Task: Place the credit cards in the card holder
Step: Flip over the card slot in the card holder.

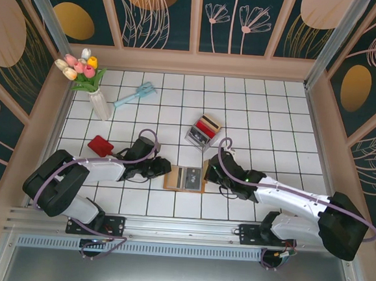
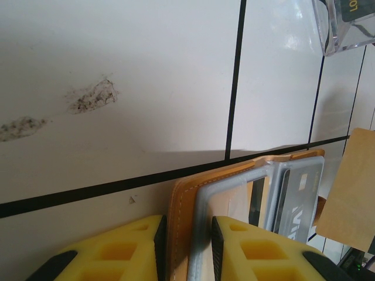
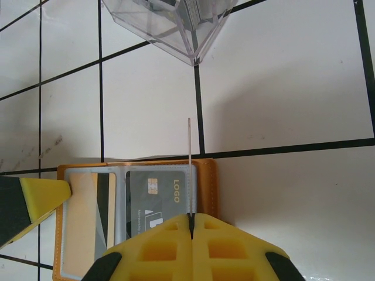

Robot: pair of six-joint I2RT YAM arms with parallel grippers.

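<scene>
The left gripper [image 2: 186, 237] clamps the wallet [image 2: 177, 205] steady so the right gripper [image 3: 191, 225] (pinching a card [image 3: 190, 170] edge-on) can slot it in

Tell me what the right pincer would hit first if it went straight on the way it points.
Probably the white tile, led by the card it pinches. Depth unclear.

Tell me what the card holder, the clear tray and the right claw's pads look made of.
Card holder: orange-brown leather or imitation, matte, stitched along its edge. Tray: hard clear plastic, glossy; tiles show through and its edges glint. Pads of the right claw: yellow, matte, with moulded pockets; probably rubber or soft plastic, the look leaves it open.
</scene>
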